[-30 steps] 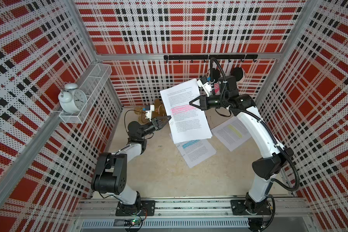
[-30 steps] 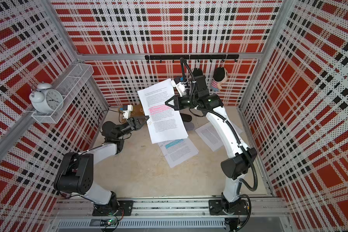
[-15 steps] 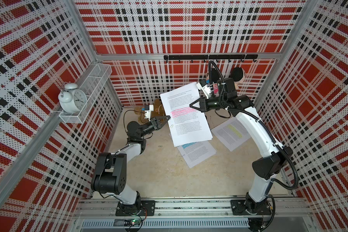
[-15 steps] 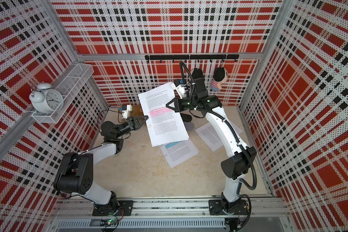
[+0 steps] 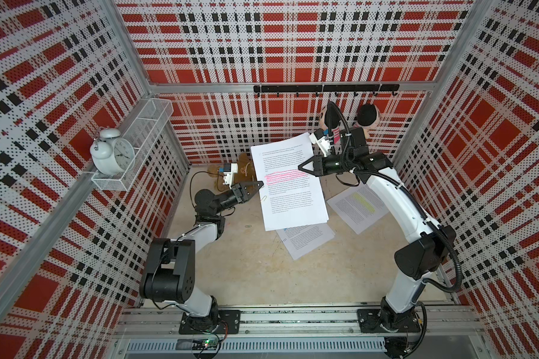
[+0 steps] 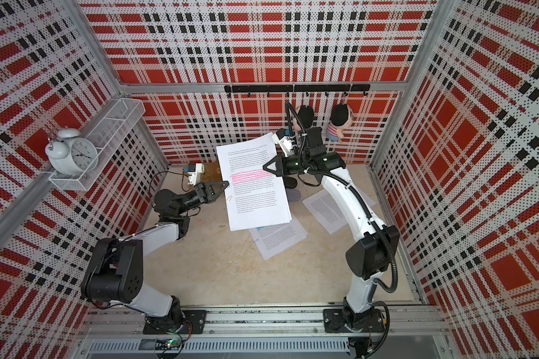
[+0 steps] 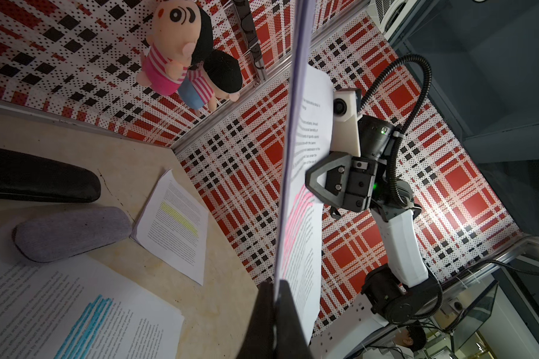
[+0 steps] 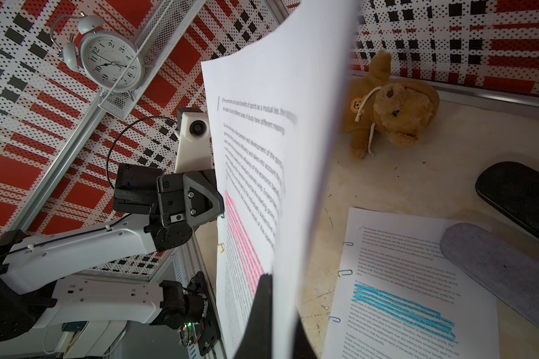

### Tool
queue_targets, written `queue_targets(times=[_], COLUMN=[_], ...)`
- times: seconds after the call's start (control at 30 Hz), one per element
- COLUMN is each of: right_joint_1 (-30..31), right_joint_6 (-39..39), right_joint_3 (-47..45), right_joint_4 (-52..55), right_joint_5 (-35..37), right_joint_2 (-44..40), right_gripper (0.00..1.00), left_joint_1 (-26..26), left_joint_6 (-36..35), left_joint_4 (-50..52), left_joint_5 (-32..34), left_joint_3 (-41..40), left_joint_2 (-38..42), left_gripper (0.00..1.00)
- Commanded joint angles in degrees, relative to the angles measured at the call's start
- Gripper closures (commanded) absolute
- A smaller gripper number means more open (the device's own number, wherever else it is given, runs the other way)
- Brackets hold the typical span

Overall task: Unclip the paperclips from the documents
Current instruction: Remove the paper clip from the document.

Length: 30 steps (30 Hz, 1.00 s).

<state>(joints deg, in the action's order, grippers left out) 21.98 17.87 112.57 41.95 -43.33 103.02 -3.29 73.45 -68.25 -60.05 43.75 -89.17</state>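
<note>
**Pages may tear**

Upper centre of frame, the right gripper (image 5: 300, 167) clamps the pink-marked document (image 5: 293, 202) aloft. The left gripper (image 5: 261, 184) pinches the document's left edge. A skewed pull could rip the pages.

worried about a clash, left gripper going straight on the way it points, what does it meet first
The pink-highlighted document, whose edge the left gripper pinches; past that, probably the right gripper.

The left arm (image 5: 199, 237) and right arm (image 5: 392, 208) have white shells between black joint housings. Black triangular jaws carry silver screws. White camera blocks (image 7: 346, 124) sit at the wrists; a ribbed black hose (image 6: 395, 270) runs along the right arm.
</note>
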Motion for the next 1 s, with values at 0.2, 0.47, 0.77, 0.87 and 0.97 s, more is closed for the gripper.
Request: queue_targets(times=[0.2,0.47,0.77,0.87,0.97], right_joint_1=[-6.8,-9.8,-12.2,-13.0,-13.7], right_joint_6=[1.7,1.3,0.6,0.4,0.3], right_joint_3=[-3.7,-5.5,-6.1,-6.2,-6.2], right_joint_4=[-6.0,-6.2,-6.1,-5.9,-6.1], right_joint_5=[1.8,0.9,0.5,0.3,0.0], right_joint_2=[-7.0,-7.9,-8.1,-8.1,-8.0], right_gripper=[1.00,1.00,1.00,1.00,1.00], left_joint_1=[2.9,4.0,4.9,5.1,5.1], left_joint_6=[0.7,0.7,-0.2,-0.8,-2.4], left_joint_4=[-0.6,-0.5,1.1,1.9,4.0], left_joint_5=[0.6,0.2,0.0,0.0,0.2], left_joint_3=[-3.1,-4.9,-5.3,-5.4,-5.5], left_joint_2=[2.0,3.3,4.0,4.1,4.5], left_gripper=[1.00,1.00,1.00,1.00,1.00])
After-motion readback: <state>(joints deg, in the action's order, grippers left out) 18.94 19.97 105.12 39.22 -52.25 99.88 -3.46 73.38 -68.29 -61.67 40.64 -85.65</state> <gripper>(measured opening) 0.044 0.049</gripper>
